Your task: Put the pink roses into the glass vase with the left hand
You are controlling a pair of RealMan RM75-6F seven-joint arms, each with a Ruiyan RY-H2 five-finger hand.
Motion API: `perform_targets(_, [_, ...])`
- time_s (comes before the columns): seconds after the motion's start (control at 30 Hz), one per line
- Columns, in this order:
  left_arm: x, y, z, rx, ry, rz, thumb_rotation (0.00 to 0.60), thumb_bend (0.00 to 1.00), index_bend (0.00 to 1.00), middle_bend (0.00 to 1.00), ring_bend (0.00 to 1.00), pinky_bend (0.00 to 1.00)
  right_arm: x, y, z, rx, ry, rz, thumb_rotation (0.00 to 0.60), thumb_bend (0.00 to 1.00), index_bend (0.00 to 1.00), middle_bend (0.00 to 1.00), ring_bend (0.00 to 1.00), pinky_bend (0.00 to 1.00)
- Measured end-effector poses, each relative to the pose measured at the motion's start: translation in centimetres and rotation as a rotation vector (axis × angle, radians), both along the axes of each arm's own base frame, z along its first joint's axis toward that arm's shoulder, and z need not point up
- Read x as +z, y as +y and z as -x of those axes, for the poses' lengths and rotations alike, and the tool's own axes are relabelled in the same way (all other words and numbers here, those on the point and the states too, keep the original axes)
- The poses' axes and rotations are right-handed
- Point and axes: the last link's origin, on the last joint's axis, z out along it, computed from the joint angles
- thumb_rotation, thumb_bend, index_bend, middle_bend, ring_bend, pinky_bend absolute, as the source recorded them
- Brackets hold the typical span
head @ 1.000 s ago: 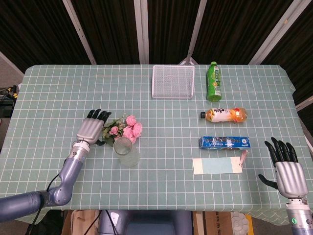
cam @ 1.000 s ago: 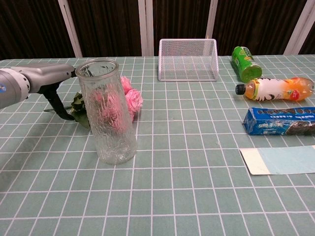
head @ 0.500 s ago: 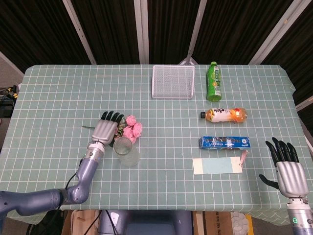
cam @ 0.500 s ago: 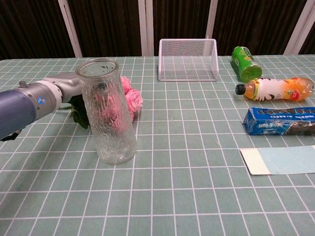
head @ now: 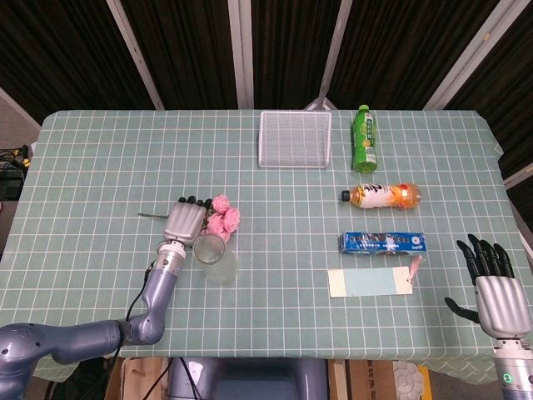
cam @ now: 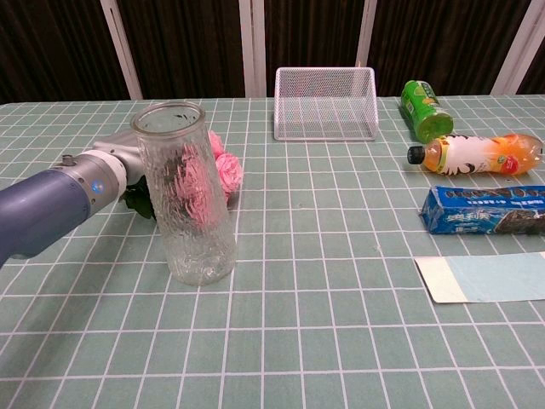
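My left robot hand (head: 185,222) lies palm-down over the pink roses (head: 223,217) toward the left part of the tabletop (head: 100,167); whether its fingers grip the stems I cannot tell. The glass vase (head: 213,257) stands upright just nearside of the blooms. My right robot hand (head: 493,287) hangs released, fingers apart, near the right near corner.
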Motion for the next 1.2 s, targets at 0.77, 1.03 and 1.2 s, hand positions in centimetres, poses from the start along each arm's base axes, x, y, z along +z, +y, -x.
perform_targets(0.77, [7.5, 1.0, -0.3, -0.128, -0.294, -0.201, 0.6, 0.45, 0.3, 0.38, 0.27, 0.33, -0.2, 0.2, -0.2, 0.001, -0.005, -0.011, 0.6, 0.15, 0.1, 0.04, 0.0, 0.0])
perform_targets(1.03, [13.5, 0.5, -2.3, -0.168, -0.506, -0.273, 0.6, 0.45, 0.3, 0.36, 0.27, 0.33, -0.5, 0.3, -0.4, 0.007, -0.001, -0.02, 0.6, 0.15, 0.1, 0.04, 0.0, 0.0])
perform_targets(1.2, [16.8, -0.3, -4.4, -0.206, -0.723, -0.297, 0.6, 0.45, 0.3, 0.35, 0.27, 0.33, -0.4, 0.4, -0.4, 0.005, -0.003, -0.014, 0.6, 0.15, 0.1, 0.04, 0.0, 0.0])
